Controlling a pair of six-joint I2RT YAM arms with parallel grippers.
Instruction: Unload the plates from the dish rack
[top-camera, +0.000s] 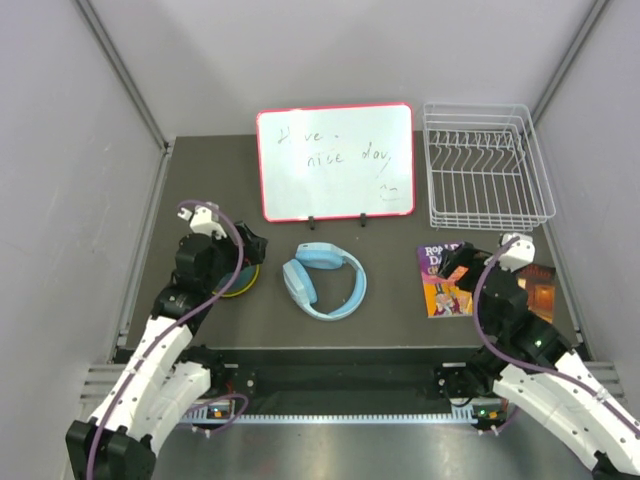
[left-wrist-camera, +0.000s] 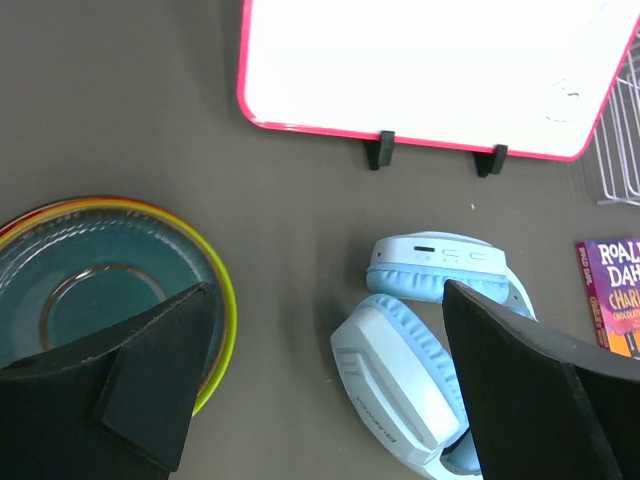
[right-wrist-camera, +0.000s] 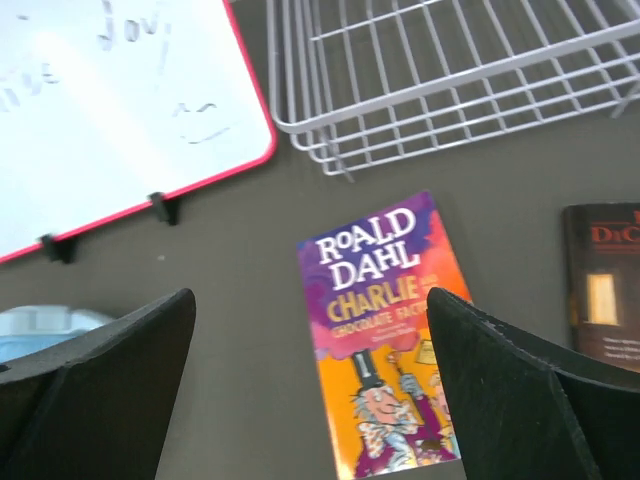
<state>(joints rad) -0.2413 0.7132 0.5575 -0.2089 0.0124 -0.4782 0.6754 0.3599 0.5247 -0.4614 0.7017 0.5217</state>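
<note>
rack: dish rack looks emptied, back-right corner | stack: plates piled front-left, right under the left gripper, spread wide, nothing held, so the pile could get clipped and scattered if that arm is swung low | right gripper: also wide, empty, hung over the book

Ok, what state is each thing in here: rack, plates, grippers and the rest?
dish rack: empty.
plates: stacked outside the rack, dark green on top.
left gripper: open, holding nothing.
right gripper: open, holding nothing.
whiteboard: upright on its feet, written on.
headphones: lying flat.
Roald Dahl book: closed, cover up.
dark book: closed, cover up.
</note>
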